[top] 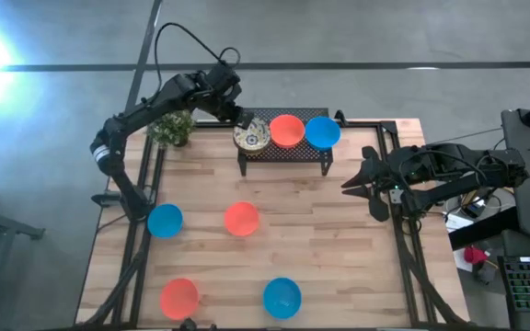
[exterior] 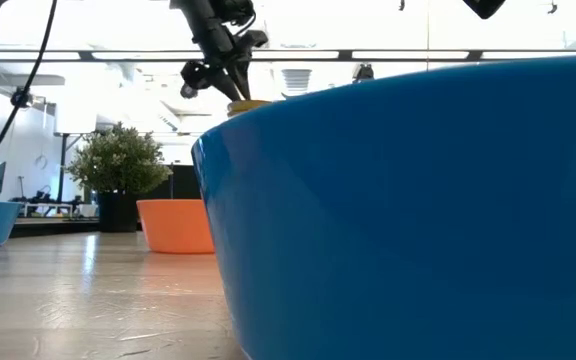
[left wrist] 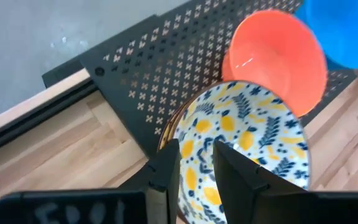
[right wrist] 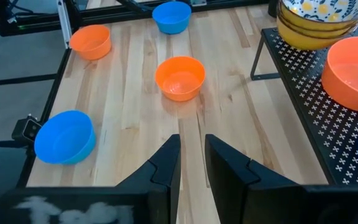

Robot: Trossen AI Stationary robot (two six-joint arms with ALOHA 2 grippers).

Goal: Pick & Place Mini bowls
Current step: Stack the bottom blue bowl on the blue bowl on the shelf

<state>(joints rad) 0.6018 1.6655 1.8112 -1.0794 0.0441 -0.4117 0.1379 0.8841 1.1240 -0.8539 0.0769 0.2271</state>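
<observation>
Wooden desk [top: 329, 239], plank top on a black frame, grey floor around it.

- Black mesh rack [top: 288, 153] at the far edge; small potted plant [top: 173, 128] beside it, toward the left arm's side.
- On the rack, in a row: stack of patterned cream bowls [top: 251, 137] (yellow-and-blue motif on the top bowl, yellow outer walls), one orange-red bowl [top: 287, 131], one blue bowl [top: 322, 132].
- On the desk, well apart: blue bowl [top: 165, 221], orange-red bowl [top: 241, 219], orange-red bowl [top: 179, 298], blue bowl [top: 282, 298]; the last fills the low view.
- Left gripper [left wrist: 196, 171]: over the patterned stack, fingers [left wrist: 166, 168] straddling the top bowl's near rim, one inside and one outside. Whether they pinch the rim cannot be told.
- Right gripper [right wrist: 191, 163]: above the desk's right edge, beside the rack, fingers slightly parted, grasping nothing.
</observation>
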